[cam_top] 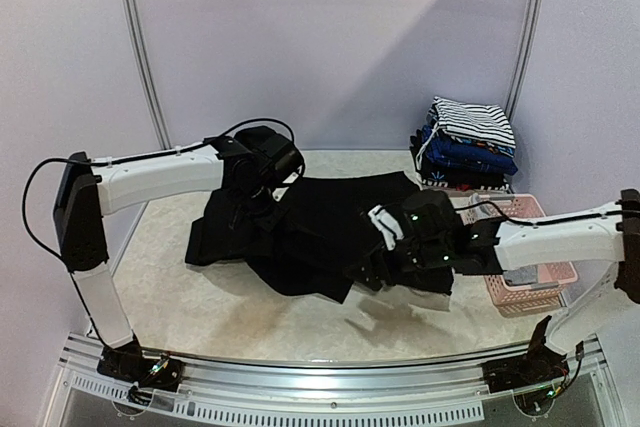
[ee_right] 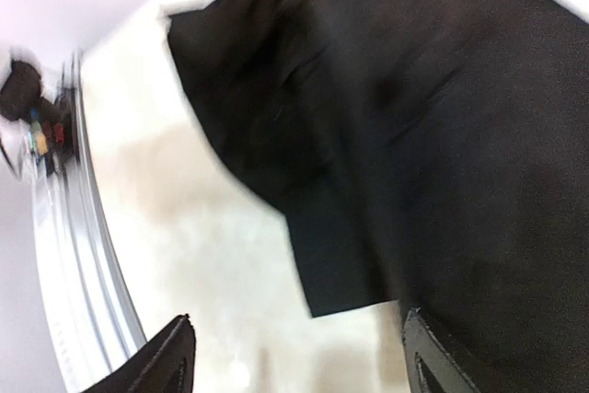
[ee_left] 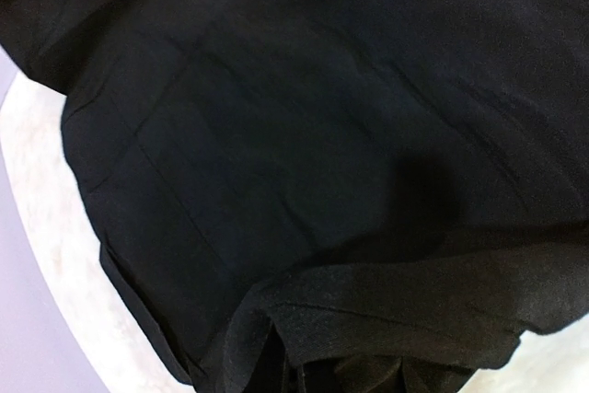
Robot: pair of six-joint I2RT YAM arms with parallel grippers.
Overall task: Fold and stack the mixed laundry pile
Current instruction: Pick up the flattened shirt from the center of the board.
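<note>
A large plain black garment lies spread and rumpled across the middle of the table. My left gripper is raised over its left part and shut on the cloth. In the left wrist view black fabric fills the frame and a raised fold hides the fingers. My right gripper stands open over the garment's near right edge. In the right wrist view one fingertip is above bare table and the other is at the cloth, with a square corner of the garment just ahead.
A stack of folded clothes, topped by a black-and-white striped one, stands at the back right. A pink lattice basket sits at the right edge beside my right arm. The metal rail marks the table's near edge.
</note>
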